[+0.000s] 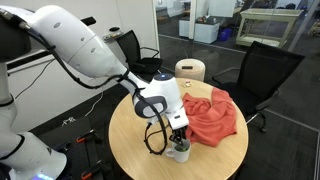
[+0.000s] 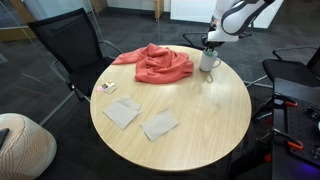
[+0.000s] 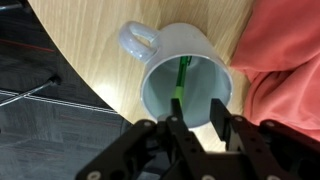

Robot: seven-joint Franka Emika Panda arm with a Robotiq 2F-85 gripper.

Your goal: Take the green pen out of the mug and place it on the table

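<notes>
The white mug (image 3: 200, 40) stands near the edge of the tan round table (image 3: 90, 50), its handle pointing towards me, right beside the red cloth (image 3: 290, 60). The green pen (image 3: 182, 75) leans inside the mug, and its near end is hidden behind one finger. My gripper (image 3: 198, 105) is open directly over the mug's mouth, fingers at the near rim. In both exterior views the gripper (image 1: 178, 135) (image 2: 211, 42) hangs just above the mug (image 1: 181, 151) (image 2: 209, 61). The pen shows there.
The red cloth (image 2: 155, 62) lies crumpled next to the mug. Two grey flat pieces (image 2: 122, 113) (image 2: 159, 124) and a small card (image 2: 107, 88) lie on the table (image 2: 200, 120). Black chairs (image 1: 265, 65) and a white and tan pouf (image 1: 189, 69) stand around it.
</notes>
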